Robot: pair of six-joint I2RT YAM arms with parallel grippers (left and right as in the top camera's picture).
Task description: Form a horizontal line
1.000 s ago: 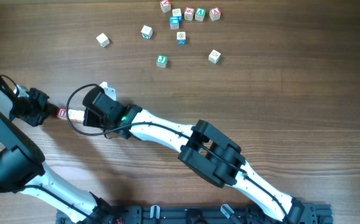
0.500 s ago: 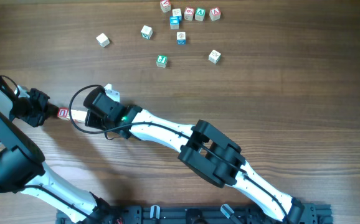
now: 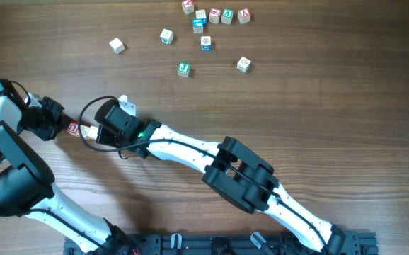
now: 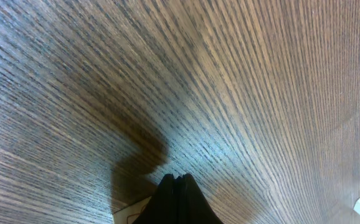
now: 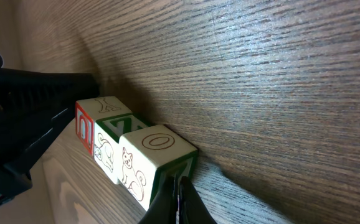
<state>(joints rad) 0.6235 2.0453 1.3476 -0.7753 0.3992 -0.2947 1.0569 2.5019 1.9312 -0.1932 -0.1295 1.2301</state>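
A short row of three pale letter cubes (image 3: 81, 129) lies touching side by side at the left of the table. In the right wrist view the row (image 5: 124, 146) shows a red-marked far cube, a green-edged middle cube and a near cube with an O on top. My right gripper (image 5: 177, 200) is shut, its tips against the near cube's end face; it also shows in the overhead view (image 3: 94, 132). My left gripper (image 3: 61, 123) is shut at the row's red end. In the left wrist view its tips (image 4: 177, 185) point at bare wood, with a pale cube edge (image 4: 134, 210) beside them.
Several loose cubes lie at the back: one (image 3: 117, 45) at the left, others (image 3: 165, 36) (image 3: 183, 69) (image 3: 243, 64) further right, and a cluster (image 3: 214, 15) at the far edge. The right arm (image 3: 190, 149) stretches diagonally across the table's middle.
The left arm has swung a little up and to the right, its gripper now closer to the red end. The row has crept slightly right. The right arm has barely moved.
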